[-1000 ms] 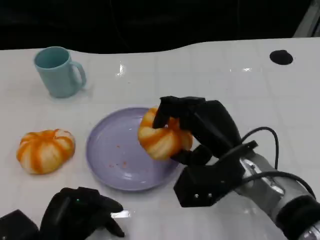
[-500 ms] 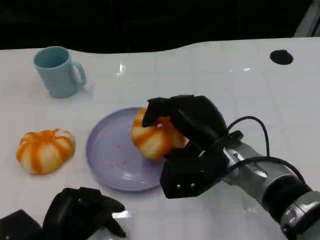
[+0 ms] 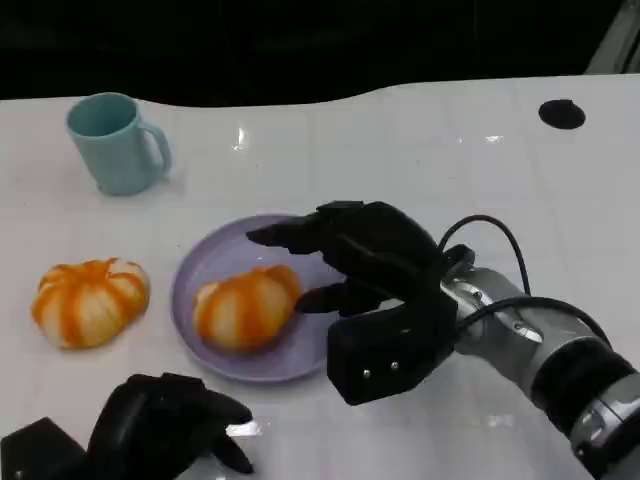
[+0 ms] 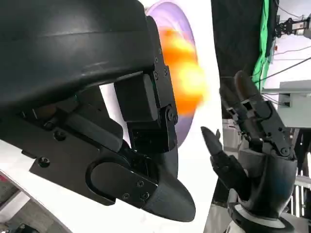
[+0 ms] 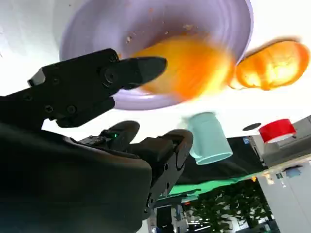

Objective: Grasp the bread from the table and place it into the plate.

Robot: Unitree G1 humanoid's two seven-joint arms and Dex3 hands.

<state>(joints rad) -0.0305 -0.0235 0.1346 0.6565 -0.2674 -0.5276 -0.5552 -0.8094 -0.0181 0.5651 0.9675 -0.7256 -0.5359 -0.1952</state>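
Note:
An orange-and-cream striped bread lies on the lavender plate, on its left half; it is blurred in the right wrist view and the left wrist view. My right hand hovers over the plate's right side with fingers spread, holding nothing. A second, similar bread sits on the table left of the plate. My left hand hovers above the table at the near edge with its fingers curled in.
A light blue mug stands at the back left. A small black disc lies at the back right. A red roll appears beyond the table in the right wrist view.
My right hand carried the bread left over the plate and let it go. The bread now lies on the plate, and the fingers have spread apart.

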